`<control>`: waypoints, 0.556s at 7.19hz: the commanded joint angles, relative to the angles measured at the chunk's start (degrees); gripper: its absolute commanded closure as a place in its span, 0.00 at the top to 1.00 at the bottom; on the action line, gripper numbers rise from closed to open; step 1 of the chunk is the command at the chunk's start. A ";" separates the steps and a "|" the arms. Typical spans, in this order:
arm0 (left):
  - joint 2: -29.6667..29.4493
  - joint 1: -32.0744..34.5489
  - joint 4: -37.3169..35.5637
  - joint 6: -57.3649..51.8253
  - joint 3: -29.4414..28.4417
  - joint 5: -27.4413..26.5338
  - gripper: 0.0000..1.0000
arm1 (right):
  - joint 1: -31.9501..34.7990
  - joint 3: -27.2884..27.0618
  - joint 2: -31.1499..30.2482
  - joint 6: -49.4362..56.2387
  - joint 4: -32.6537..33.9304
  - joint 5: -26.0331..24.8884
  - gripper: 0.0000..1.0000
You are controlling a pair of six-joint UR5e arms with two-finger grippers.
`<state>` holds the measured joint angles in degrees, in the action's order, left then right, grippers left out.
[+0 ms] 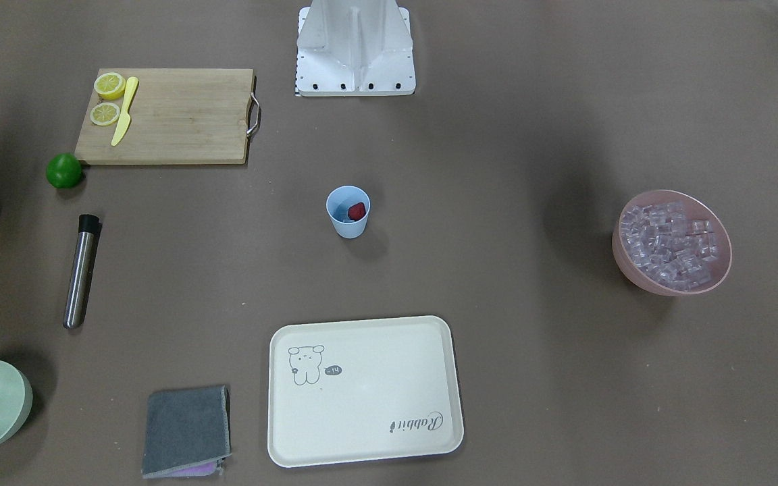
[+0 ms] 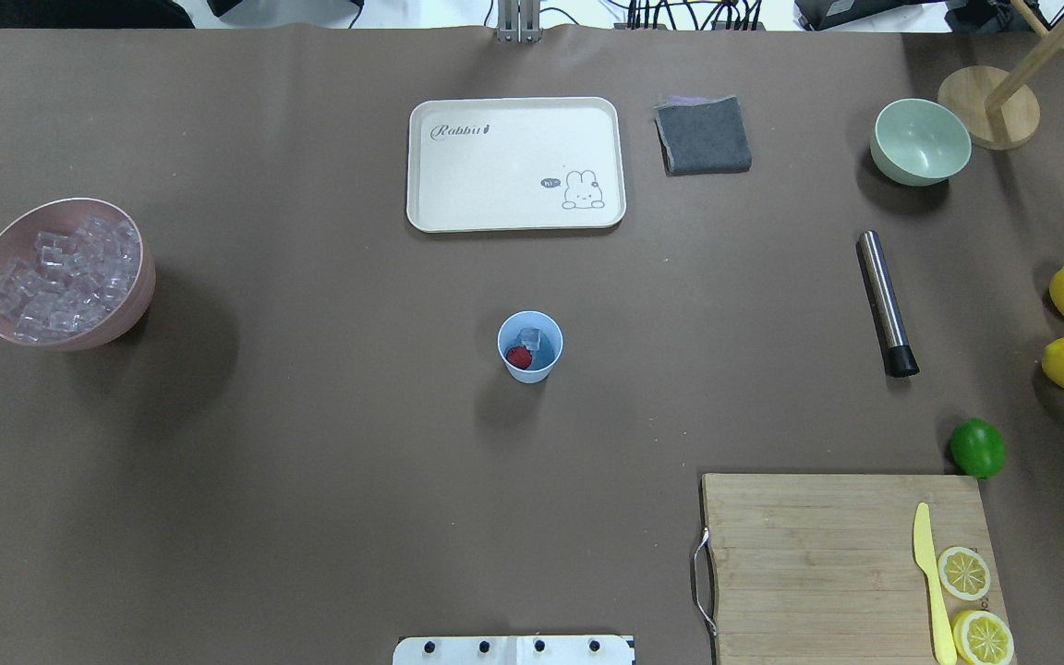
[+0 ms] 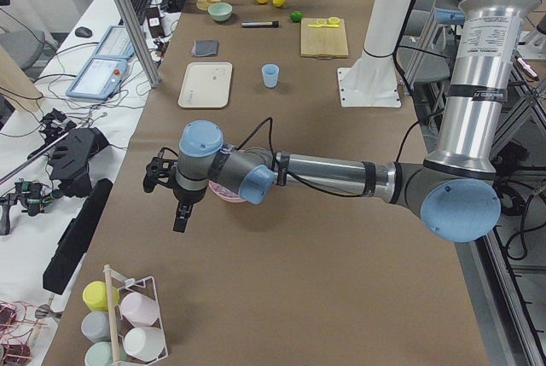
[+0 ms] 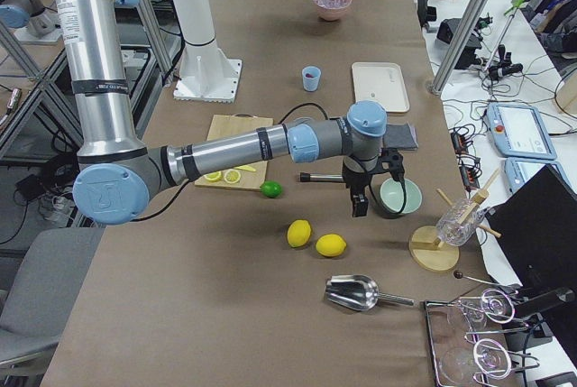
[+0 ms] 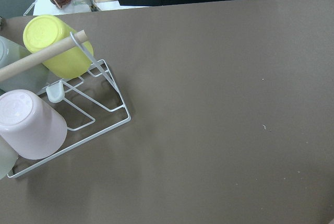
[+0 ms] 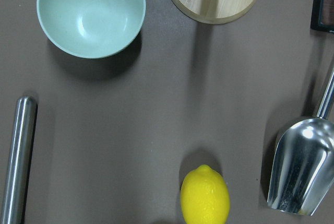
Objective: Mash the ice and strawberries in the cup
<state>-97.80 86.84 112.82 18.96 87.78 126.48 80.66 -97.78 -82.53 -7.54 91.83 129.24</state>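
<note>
Brown surface, cup central (strawberry, ice inside), cable-strewn desk beside, left tool and right tool spread

Seen from above, counting from the table's middle: a white tray lies at 12 o'clock, a grey cloth at 1, a pale green bowl at 2, and a shiny metal stick at 3. A wooden board at 4 holds a yellow knife and two lemon halves. A pink bowl sits at 9.
</note>
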 commanded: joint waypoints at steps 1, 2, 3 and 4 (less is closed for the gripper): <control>-1.77 0.00 -0.49 1.94 -0.33 0.08 0.97 | -0.33 -0.31 0.70 0.07 1.41 -0.48 1.00; -3.00 0.00 -0.58 3.18 -0.85 0.25 0.97 | -0.24 -0.39 0.61 0.42 2.03 -0.65 1.00; -4.40 0.00 -1.97 3.10 -1.82 0.34 0.97 | -0.07 -0.48 0.53 0.60 2.04 -0.56 1.00; -5.28 0.00 -4.16 3.01 -1.65 0.43 0.97 | -0.07 -0.48 0.35 0.68 1.95 -0.56 1.00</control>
<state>-101.70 86.84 110.89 21.82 86.41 126.79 80.54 -98.21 -82.02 -7.04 93.72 128.68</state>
